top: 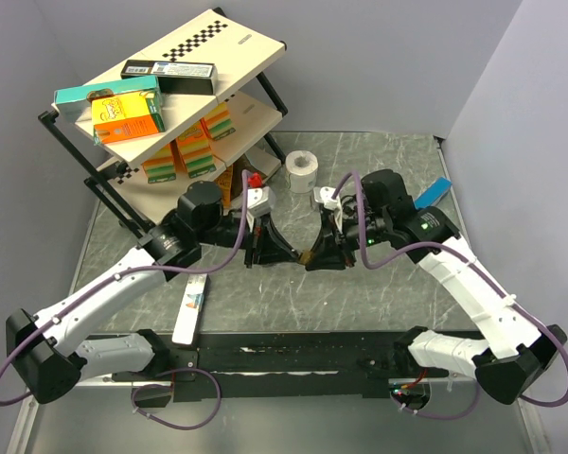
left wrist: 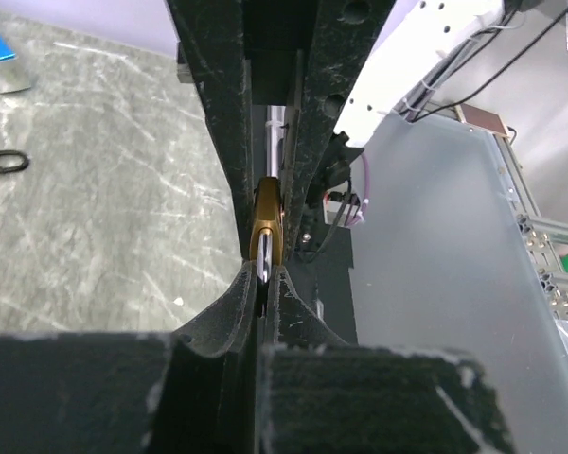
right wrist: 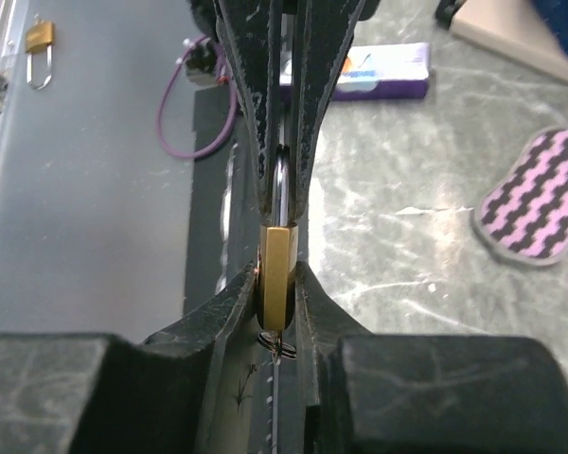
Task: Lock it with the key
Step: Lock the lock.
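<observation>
One brass padlock [right wrist: 277, 265], a smooth rectangular block, is held over the centre of the counter [top: 379, 156], gripped at both ends. The right pincer [right wrist: 277, 284], entering from 3 o'clock, pinches its body. The left pincer [left wrist: 263, 284], from 9 o'clock, is pressed together on the polished steel shackle [right wrist: 280, 180]. Fingers [right wrist: 237, 317] are matte black and rough-faced. Seemingly mid-task: no key shows plainly, only a thin wire loop [right wrist: 276, 346] at the body's 6 o'clock, so locking apparently remains. The counter is grey-green, marbled.

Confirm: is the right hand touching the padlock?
Touching. The right wrist view shows the brass padlock pinched in the right hand: both fingers press flat against its sides, with no gap visible.
</observation>
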Robot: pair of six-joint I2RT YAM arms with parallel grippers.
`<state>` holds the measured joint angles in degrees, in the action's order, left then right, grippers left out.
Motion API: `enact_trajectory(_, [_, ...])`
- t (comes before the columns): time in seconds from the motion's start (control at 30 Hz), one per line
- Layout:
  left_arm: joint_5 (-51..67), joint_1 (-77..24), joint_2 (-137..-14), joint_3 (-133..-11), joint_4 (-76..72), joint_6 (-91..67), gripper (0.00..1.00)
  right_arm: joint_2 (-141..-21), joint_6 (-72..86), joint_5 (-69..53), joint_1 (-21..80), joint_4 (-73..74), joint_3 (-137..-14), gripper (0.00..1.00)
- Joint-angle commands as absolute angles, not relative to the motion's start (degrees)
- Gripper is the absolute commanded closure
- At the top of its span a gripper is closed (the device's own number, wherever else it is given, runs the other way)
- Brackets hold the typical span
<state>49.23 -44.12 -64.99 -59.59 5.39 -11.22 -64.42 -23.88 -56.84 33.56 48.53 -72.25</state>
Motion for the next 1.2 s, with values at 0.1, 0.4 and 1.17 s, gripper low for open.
enact_trajectory(0.1, [53.61, -36.92, -66.01, -64.60, 12.21, -7.30, 0.99, -62.76, -27.60, -62.76, 29.36, 42.97, -70.58, 0.24])
enact_trajectory(0.4, [57.30, -35.95, -65.65, -66.01, 13.19, -3.95, 0.99, -64.68, -26.99, -61.52, 25.05, 43.78, -70.84, 0.27])
enact_trajectory(1.17, [57.48, -37.18, -67.06, -65.30, 12.22, -4.48, 0.99, -68.82, -25.31, -66.27, 26.19, 43.85, -72.60, 0.60])
